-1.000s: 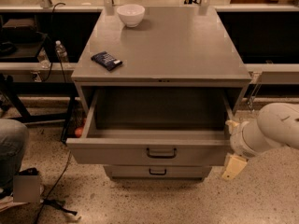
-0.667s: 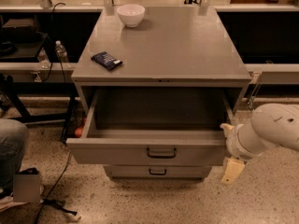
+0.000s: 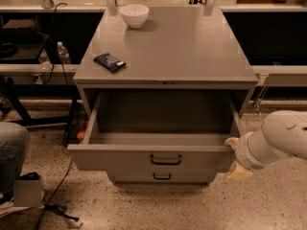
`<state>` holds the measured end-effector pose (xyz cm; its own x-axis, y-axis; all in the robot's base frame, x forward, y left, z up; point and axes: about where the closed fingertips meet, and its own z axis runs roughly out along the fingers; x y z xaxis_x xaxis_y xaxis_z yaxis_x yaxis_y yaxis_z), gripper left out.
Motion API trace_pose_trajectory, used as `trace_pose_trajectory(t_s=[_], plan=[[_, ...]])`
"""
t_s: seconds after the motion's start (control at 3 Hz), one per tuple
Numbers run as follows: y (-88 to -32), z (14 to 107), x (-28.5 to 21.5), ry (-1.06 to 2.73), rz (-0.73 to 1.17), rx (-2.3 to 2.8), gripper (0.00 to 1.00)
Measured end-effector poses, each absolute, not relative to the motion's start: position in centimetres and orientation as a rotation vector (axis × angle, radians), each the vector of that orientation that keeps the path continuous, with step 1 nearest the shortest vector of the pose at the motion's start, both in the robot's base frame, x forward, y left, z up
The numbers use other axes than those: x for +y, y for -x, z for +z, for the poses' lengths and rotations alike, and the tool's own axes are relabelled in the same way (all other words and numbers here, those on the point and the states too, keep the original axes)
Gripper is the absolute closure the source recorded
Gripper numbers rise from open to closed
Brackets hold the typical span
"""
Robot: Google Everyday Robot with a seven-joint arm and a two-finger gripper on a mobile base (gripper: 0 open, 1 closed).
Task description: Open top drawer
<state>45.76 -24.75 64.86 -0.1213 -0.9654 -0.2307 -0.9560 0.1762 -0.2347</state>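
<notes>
The top drawer (image 3: 120,159) of the grey metal cabinet (image 3: 168,47) stands pulled far out. Its deep grey box looks bare inside. Its small black bail handle (image 3: 166,159) sits at centre front. Below it a shorter drawer (image 3: 192,178) with a like handle (image 3: 162,177) is shut. My gripper (image 3: 236,157) is at the drawer front's right end, on the white arm (image 3: 278,140) coming in from the right. Its two cream fingertips (image 3: 232,141) are spread apart, one by the drawer's top right corner and one lower. They hold nothing.
A white bowl (image 3: 134,15) and a dark blue packet (image 3: 110,62) lie on the cabinet top. A water bottle (image 3: 62,54) stands on the rail at the left. A person's leg (image 3: 12,152) and floor cables (image 3: 57,210) are at the lower left.
The arm and gripper have shifted slightly left, closer to the drawer's right front corner. The drawer is pulled out slightly further than before.
</notes>
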Motion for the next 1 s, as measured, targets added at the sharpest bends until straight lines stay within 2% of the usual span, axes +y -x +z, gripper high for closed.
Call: trace_pose_trajectory(t_s=[0.33, 0.67, 1.0], plan=[[-43.3, 66.5, -25.9, 1.777, -0.068, 2.135, 0.76], [-40.7, 68.4, -27.0, 1.727, -0.104, 2.148, 0.99], [-40.5, 68.7, -27.1, 1.725, -0.110, 2.149, 0.79]])
